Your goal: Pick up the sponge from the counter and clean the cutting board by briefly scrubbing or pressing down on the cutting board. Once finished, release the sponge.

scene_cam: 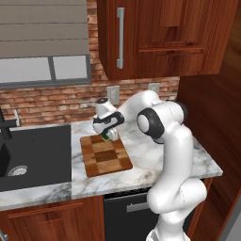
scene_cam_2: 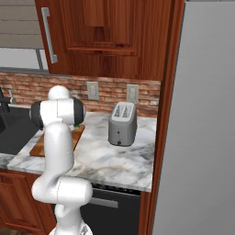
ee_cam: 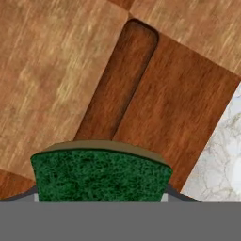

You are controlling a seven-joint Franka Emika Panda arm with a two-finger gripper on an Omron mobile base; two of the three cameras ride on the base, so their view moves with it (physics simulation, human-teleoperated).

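My gripper (scene_cam: 109,135) is shut on the sponge (scene_cam: 108,137), a dark green block that fills the bottom of the hand view (ee_cam: 101,174) between the fingers. It hangs low over the far right part of the cutting board (scene_cam: 106,156), a checkered wooden board lying on the white marble counter (scene_cam: 155,162). The hand view looks straight down on the cutting board (ee_cam: 61,70), its groove and a strip of counter (ee_cam: 219,150) at the right. I cannot tell whether the sponge touches the wood. In the right base view the arm hides most of the cutting board (scene_cam_2: 40,146).
A black sink (scene_cam: 33,155) with a faucet (scene_cam: 4,126) lies left of the board. A silver toaster (scene_cam_2: 122,124) stands on the counter to the right, near the tall grey panel (scene_cam_2: 206,119). Wooden upper cabinets (scene_cam: 160,37) hang above the arm.
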